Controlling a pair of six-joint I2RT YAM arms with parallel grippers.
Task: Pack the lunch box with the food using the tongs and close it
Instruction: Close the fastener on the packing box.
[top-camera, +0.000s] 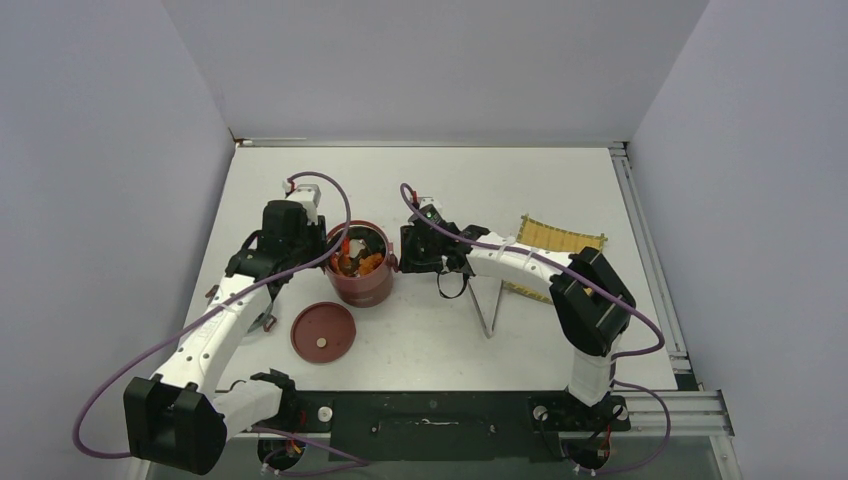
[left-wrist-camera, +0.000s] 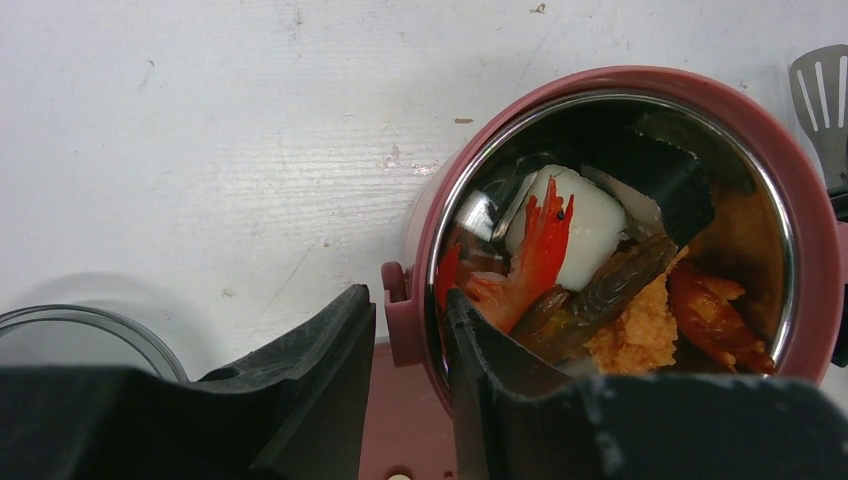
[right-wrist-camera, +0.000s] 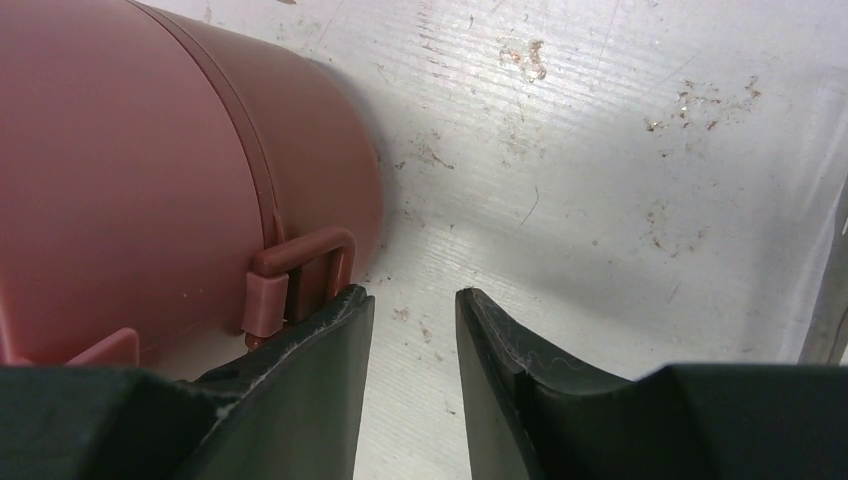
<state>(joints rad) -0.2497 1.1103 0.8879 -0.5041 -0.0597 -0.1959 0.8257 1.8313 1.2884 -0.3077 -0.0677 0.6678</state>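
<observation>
While left claw (left-wrist-camera: 408, 295) straddles lunch box (left-wrist-camera: 815, 230) rim, grip unclear, right claw (right-wrist-camera: 412, 293) part-open, empty, beside it.

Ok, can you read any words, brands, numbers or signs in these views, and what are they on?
No readable text in any view.
The lunch box and its loose lid are plain dark red, with no label showing.
The table carries only scratches and stains.
The left arm and the right arm show faint markings; any print on them is too small to tell.
</observation>
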